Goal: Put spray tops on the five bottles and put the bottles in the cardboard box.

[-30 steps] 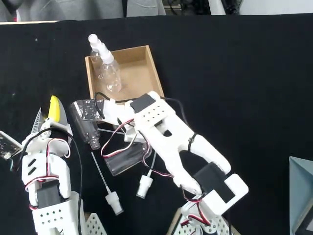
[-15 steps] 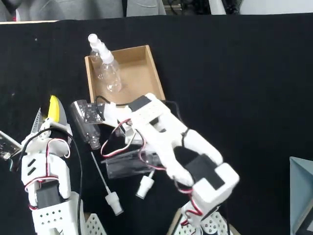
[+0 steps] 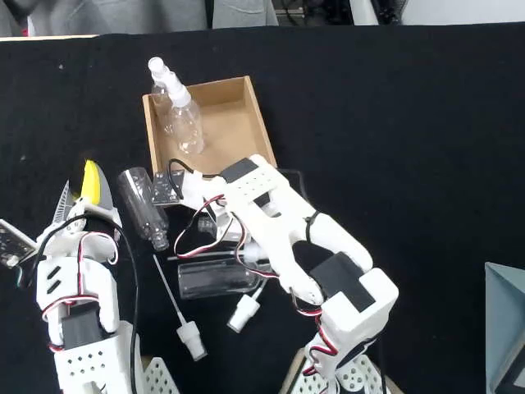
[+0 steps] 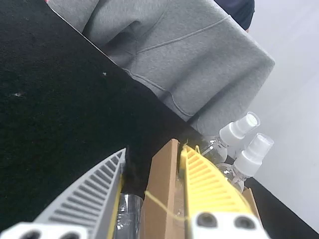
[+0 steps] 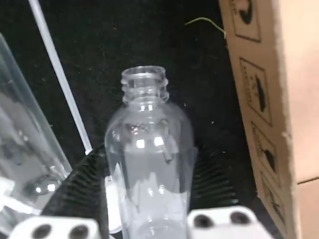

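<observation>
Now: right gripper (image 5: 148,164) clamped on an uncapped bottle (image 5: 147,124) lying on the black table (image 3: 410,123)
Its jaws press both sides of the bottle's body, the neck past the fingertips; the cardboard box (image 3: 246,123), at 1 o'clock of it, holds two capped bottles (image 3: 184,123). A second bare bottle (image 3: 217,277) lies at 10 o'clock, one spray top (image 3: 190,338) and another (image 3: 240,312) near 6 o'clock. Left gripper (image 4: 153,149), at 9 o'clock, has its jaws apart
</observation>
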Available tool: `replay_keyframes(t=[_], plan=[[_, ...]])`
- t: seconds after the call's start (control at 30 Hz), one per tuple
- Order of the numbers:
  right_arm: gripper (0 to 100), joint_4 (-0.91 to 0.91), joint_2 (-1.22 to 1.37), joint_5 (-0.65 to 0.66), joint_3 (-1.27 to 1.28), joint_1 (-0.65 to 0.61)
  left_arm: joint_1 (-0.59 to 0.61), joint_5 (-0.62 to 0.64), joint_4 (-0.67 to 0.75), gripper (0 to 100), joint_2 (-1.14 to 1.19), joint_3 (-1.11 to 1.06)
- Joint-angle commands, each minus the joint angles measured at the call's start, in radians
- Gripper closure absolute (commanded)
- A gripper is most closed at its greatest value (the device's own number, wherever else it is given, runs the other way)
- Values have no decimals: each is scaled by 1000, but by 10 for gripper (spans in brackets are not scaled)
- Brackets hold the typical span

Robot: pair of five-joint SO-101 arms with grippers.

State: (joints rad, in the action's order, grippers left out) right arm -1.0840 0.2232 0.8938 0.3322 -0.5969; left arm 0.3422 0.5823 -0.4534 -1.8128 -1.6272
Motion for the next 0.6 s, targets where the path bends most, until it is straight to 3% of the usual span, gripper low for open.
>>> replay_keyframes(t=[0.0,0.57], plan=[[949,-17,-39,3,-45,40,7,8,26,841,-9,42],[948,-166,-361,-184,-42,100,5,8,26,841,-9,41]])
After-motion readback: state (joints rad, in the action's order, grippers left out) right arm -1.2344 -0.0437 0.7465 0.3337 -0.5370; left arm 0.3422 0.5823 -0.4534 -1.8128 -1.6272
